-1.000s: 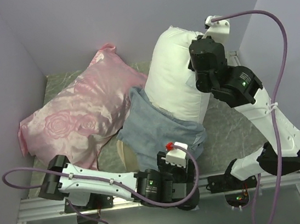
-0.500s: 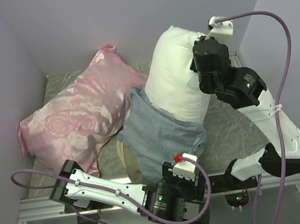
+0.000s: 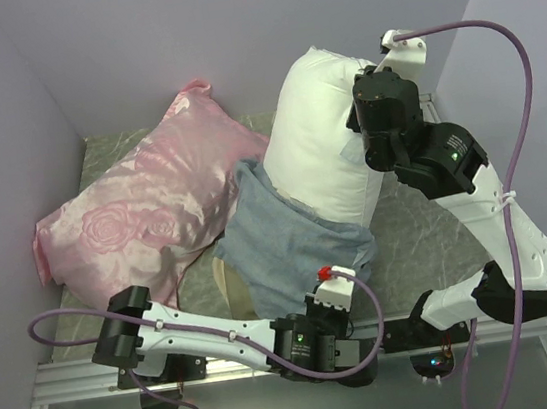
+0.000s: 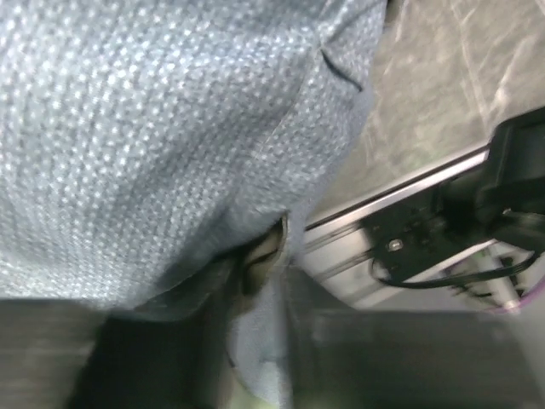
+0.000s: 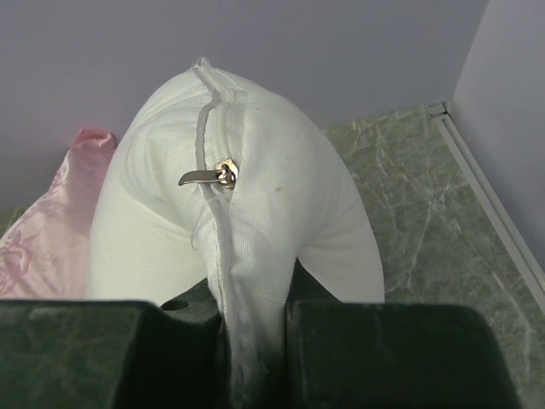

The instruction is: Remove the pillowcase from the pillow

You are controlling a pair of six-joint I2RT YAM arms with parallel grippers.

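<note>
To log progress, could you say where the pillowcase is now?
In the top view, the pillowcase covers the near end of the pillow, right of the pink pillow.

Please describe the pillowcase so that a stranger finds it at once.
On the green marbled table are two pillows. The pillowcase covers the near end of the plump white pillow. It is matte grey-blue cloth, unlike the shiny pink rose-patterned pillow beside it.
</note>
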